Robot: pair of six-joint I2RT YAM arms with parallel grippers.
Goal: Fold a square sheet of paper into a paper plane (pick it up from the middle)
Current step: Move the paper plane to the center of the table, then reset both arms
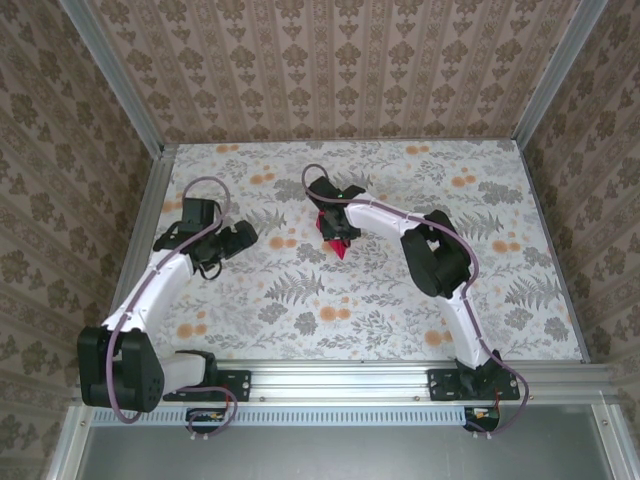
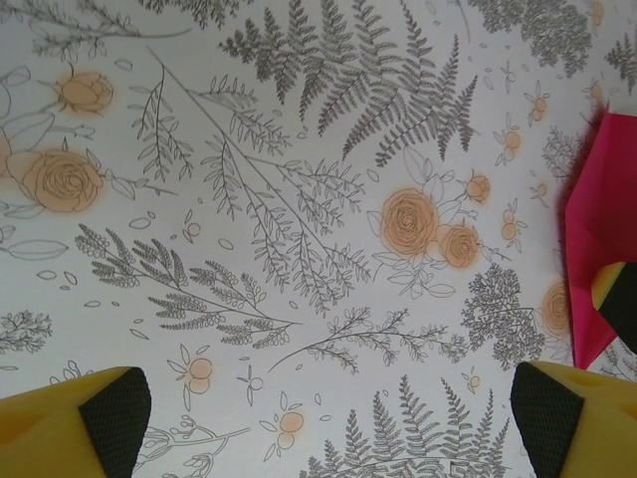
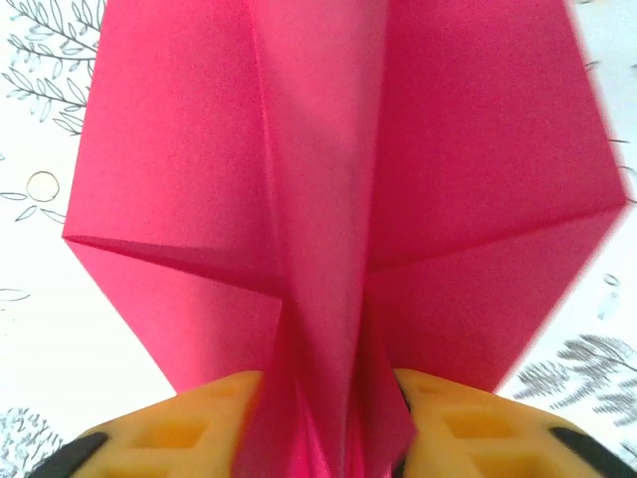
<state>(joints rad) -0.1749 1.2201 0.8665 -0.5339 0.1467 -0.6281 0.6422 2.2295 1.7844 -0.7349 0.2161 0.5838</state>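
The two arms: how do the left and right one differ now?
On the left arm the jaws gape over bare tablecloth; on the right arm they flank the centre ridge of the paper plane. The left arm sits apart from the paper, the right arm reaches over it. Both have yellow jaws.

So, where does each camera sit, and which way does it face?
Top external: above and behind, looking down on the tablecloth; left arm and right arm show.
Left wrist: on the left arm, facing down at tablecloth; left gripper wide open at bottom.
Right wrist: on the right arm, close on folded pink paper; right gripper straddles its centre fold.
Shared: all three show the paper.
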